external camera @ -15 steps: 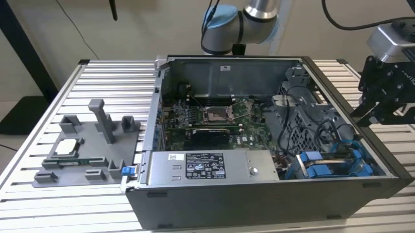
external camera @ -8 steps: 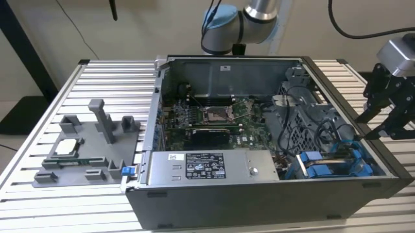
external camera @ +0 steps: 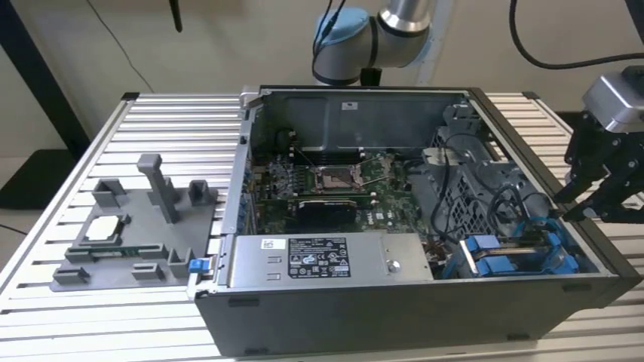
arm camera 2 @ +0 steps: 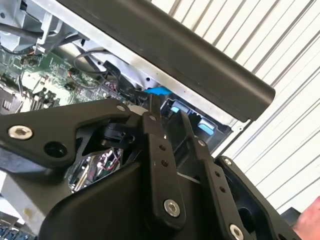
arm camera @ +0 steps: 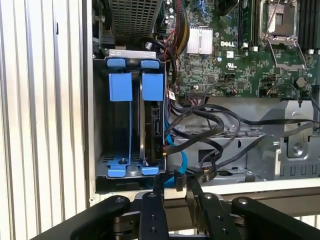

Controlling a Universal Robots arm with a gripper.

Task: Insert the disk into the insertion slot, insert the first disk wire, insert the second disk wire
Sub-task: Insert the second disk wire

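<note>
The disk stands edge-on in its blue carrier, seated in one slot of the drive bay; the neighbouring slot holds an empty blue carrier. In the exterior view the bay sits in the near corner of the open computer case, on that view's right. A blue disk wire loops from the disk's end down to my gripper. The fingers look open at the wire's end, just outside the bay and over the case's side wall. In the exterior view my gripper hangs above that wall.
A long grey power-supply box lies along the case's front. The green motherboard fills the middle. Black cables tangle beside the bay. A grey fixture with small parts stands on the slatted table at the exterior view's left.
</note>
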